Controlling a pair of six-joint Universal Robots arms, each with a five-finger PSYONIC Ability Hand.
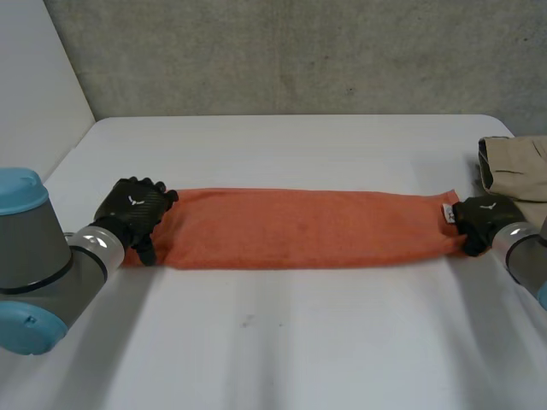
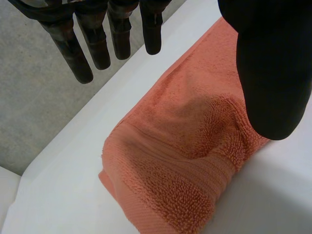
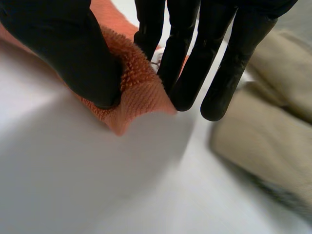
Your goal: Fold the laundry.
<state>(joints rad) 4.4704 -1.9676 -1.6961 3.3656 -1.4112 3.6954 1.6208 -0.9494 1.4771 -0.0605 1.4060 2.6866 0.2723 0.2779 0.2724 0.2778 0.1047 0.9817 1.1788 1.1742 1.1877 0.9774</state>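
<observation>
Head view: left arm point(image 1: 38, 260) comes in low from the near left corner, and the left hand point(image 1: 132, 213) sits at the left end of an orange towel point(image 1: 308, 226). Right arm point(image 1: 526, 252) reaches in from the right edge, with the right hand point(image 1: 483, 218) at the towel's right end, beside a small white tag.

Left wrist view: fingers point(image 2: 97, 44) straight and spread, well apart from the thumb point(image 2: 273, 73), which hangs over the towel's end. Hand wide, nothing clasped. I cannot tell whether the thumb touches the cloth.

Right wrist view: thumb point(image 3: 73, 53) pressed against the towel's corner, fingers point(image 3: 190, 63) straight down on the other side. The corner is pinched between them, with a little point of cloth poking out below.

Towel: terry cloth with a looped pile and a flatter woven band near the hem. It is folded into a long narrow strip, lying flat on the white table point(image 1: 282, 342). Its long axis runs left to right across the table from one hand to the other, and the edges are nearly straight. The left end looks thick and layered, with a rounded corner.

A beige garment point(image 1: 521, 166) of smooth woven cloth lies folded at the table's right edge, just beyond the right hand. A rough grey wall point(image 1: 299, 51) stands behind the table.
</observation>
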